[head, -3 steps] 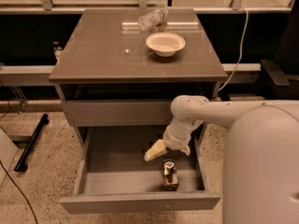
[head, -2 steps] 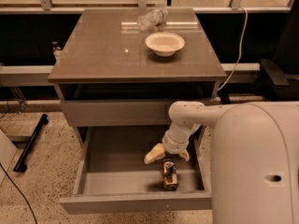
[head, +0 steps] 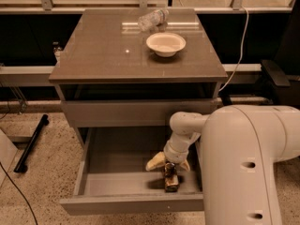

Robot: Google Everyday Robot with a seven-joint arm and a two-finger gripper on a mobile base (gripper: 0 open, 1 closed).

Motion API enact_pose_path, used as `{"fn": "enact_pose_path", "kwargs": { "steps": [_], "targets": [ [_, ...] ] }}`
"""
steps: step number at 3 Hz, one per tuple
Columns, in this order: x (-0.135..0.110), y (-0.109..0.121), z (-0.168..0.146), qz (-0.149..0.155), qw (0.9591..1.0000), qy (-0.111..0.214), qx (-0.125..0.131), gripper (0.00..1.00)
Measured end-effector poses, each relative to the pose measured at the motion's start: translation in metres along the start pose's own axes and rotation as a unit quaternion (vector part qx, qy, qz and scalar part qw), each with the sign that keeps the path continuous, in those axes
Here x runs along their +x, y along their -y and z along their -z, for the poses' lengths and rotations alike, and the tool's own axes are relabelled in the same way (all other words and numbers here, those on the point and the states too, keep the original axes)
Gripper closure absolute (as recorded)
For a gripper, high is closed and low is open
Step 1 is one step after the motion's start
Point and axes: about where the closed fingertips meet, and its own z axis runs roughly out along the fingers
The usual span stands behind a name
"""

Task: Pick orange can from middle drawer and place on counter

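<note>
The orange can [head: 171,181] stands upright in the front right part of the open middle drawer [head: 117,182]. It is shiny orange-gold with dark markings. My gripper [head: 168,165] reaches down into the drawer from the white arm on the right. Its two cream fingers [head: 155,162] are spread open, one on each side of the can's top. The can rests on the drawer floor. The counter [head: 103,50] is the glossy grey-brown slab on top of the cabinet.
A white bowl [head: 165,44] and a clear plastic bottle [head: 152,18] lying on its side are at the back right of the counter. The upper drawer [head: 136,111] is shut. My white body [head: 253,168] fills the lower right. A black pole [head: 30,143] lies on the floor at left.
The arm has moved down. The open gripper went from above the can to around its top. The can has not moved.
</note>
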Motion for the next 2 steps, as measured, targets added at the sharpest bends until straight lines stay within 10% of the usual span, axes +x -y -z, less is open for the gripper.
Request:
{"fn": "enact_pose_path", "kwargs": {
  "steps": [2],
  "targets": [
    [0.004,0.023,-0.048,-0.069,0.9966,-0.02,-0.041,0.41]
  ]
}}
